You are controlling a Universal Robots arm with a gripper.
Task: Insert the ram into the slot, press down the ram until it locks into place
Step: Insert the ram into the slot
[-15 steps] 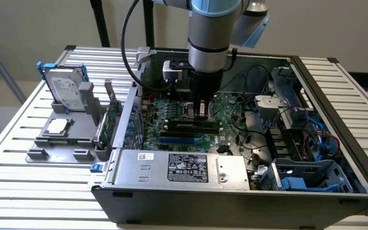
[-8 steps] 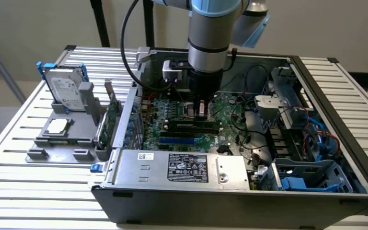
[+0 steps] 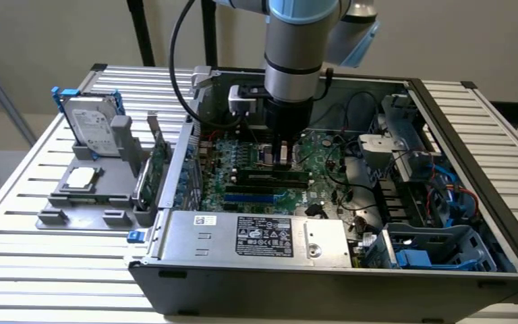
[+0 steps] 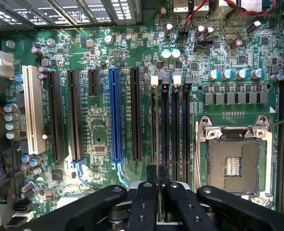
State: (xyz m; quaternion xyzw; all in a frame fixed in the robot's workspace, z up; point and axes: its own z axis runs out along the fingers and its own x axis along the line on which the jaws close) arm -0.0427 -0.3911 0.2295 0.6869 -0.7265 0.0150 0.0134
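Wrist view: gripper pinching ram at the slot

The gripper [image 4: 158, 176] is clenched on the ram [image 4: 154, 126]. The ram shows edge-on as a thin strip running out from between the fingertips [image 4: 151, 174]. 4 black memory slots lie side by side next to the socket [image 4: 233, 166], and the ram lines up with the slot [image 4: 154, 81] farthest from the socket. How deep it sits I cannot tell. In the exterior view the arm [image 3: 299, 40] stands upright inside the case [image 3: 331, 277], with the gripper low over the board [image 3: 241, 196].
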